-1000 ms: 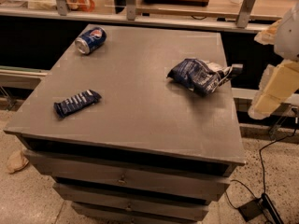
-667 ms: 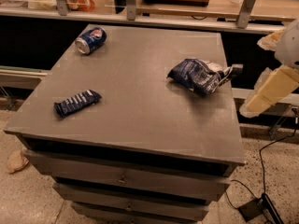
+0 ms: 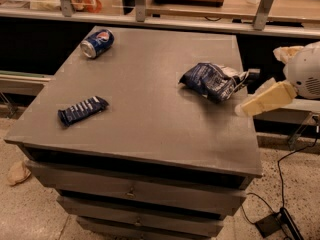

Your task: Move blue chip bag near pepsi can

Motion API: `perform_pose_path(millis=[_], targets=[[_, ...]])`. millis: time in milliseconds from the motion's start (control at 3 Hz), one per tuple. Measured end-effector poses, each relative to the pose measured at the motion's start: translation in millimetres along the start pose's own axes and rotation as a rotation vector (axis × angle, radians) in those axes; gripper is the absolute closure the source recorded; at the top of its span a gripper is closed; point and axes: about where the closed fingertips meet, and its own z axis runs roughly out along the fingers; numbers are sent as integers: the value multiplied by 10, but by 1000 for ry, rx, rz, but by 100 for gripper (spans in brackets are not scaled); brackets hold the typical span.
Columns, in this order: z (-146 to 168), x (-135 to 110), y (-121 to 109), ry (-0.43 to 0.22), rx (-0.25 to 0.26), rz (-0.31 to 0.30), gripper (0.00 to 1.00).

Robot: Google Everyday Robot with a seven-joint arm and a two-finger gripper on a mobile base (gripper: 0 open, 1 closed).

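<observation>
The blue chip bag (image 3: 209,80) lies crumpled on the right part of the grey table (image 3: 150,134), with its silvery-white torn end pointing right. The pepsi can (image 3: 96,43) lies on its side at the table's far left corner, well away from the bag. My gripper (image 3: 257,80) is at the table's right edge, just right of the bag, on a white arm (image 3: 306,74). Its cream fingers (image 3: 265,100) stand apart and hold nothing; the lower one reaches over the table edge.
A small flat dark blue bar wrapper (image 3: 82,110) with white stripes lies at the table's left front. A counter with metal posts (image 3: 140,1) runs behind the table. Drawers (image 3: 130,189) sit below the top. Cables (image 3: 280,219) lie on the floor at right.
My gripper has moved left toward the chip bag, and its lower finger has swung over the table's right edge. The bag, the can and the wrapper have not moved.
</observation>
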Motion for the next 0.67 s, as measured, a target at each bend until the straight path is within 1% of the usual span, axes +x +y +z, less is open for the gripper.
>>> perform_pose_path(millis=[333, 667], targets=[[-2, 1, 11, 2, -3, -1, 0], [130, -10, 43, -17, 4, -8, 0]])
